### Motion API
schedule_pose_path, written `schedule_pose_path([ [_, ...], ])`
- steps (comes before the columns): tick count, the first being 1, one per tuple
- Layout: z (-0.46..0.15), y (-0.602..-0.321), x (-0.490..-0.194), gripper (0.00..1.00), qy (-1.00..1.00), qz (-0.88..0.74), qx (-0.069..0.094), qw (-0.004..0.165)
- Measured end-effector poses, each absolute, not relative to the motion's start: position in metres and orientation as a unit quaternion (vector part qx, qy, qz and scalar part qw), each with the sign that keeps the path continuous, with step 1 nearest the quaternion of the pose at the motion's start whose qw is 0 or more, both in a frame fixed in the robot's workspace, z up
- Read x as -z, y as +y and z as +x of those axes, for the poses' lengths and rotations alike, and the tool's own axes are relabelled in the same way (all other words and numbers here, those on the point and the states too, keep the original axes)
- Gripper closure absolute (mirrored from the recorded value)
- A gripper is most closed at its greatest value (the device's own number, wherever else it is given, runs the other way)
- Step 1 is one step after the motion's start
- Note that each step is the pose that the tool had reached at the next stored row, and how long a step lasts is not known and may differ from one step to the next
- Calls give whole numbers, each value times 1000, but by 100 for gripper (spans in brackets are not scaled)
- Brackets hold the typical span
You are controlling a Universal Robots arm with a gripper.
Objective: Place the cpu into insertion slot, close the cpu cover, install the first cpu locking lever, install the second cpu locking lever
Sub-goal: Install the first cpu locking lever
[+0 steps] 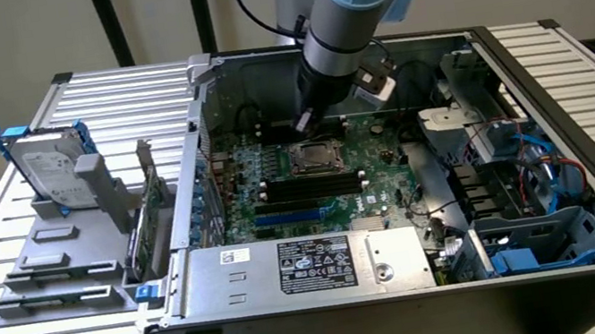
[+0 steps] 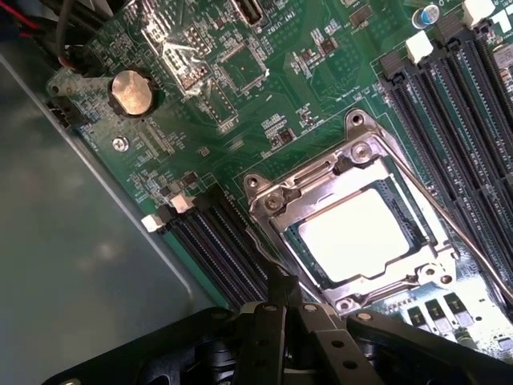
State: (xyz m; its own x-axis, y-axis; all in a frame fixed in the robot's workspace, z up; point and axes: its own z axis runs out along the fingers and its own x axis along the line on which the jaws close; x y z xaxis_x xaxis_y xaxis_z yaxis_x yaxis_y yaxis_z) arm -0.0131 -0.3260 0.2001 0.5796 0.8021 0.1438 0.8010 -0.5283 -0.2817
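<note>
The cpu (image 2: 357, 233) sat in the slot (image 2: 298, 234) under the closed cover (image 2: 353, 164) (one lever still up); jaws shut, empty, gripper (image 2: 276, 301) just beside it.

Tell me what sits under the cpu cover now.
Through the cpu cover's window the cpu's pale metal face shows, seated in the insertion slot. The cpu's edges and the slot's contacts are covered.

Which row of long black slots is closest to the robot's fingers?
The memory slots beside the round battery; the fingers sit right at their end. The other slots lie across the cpu cover, farther away.
</note>
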Motion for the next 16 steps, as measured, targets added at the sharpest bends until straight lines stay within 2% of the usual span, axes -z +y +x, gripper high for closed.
schedule_pose_path([
  [16, -3, -326, -196, 89, -458, -874, -2, 160],
])
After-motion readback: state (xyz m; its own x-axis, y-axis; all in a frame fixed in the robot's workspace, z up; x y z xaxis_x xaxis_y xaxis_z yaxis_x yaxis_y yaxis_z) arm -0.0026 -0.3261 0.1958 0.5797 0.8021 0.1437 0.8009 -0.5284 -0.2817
